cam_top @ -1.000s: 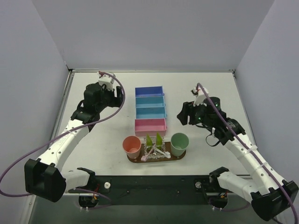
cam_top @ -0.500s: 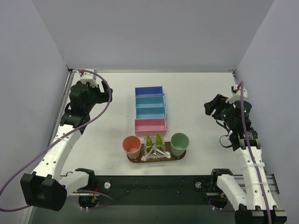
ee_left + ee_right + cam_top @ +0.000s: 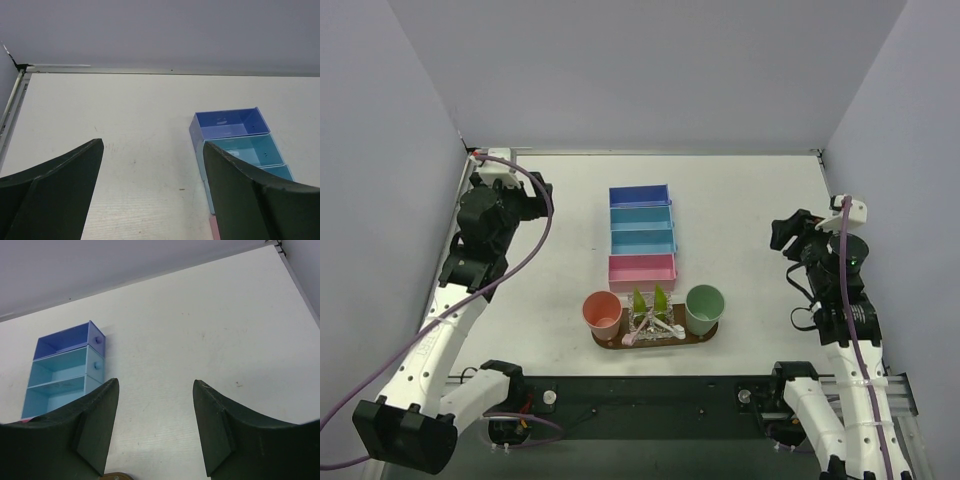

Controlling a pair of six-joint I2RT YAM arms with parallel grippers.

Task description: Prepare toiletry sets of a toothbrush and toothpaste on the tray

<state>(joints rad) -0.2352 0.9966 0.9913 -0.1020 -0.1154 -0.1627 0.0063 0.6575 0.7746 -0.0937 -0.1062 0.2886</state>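
A white matte surface (image 3: pixel 750 200) is shut in on three sides by a back wall (image 3: pixel 640 70), a left wall (image 3: pixel 380 200) and a right wall (image 3: pixel 910 150), all plain pale grey-lavender. A thin metal strip (image 3: pixel 640 152) edges the surface where it meets the back wall. The light is soft and even, with only faint shadows.

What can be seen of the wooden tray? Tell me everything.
The tray is a flat dark-brown board, wood by its look, a long oval lying level on the table, at its near edge. A salmon cup stands on its left end, a mint-green cup on its right, toiletry sets between them.
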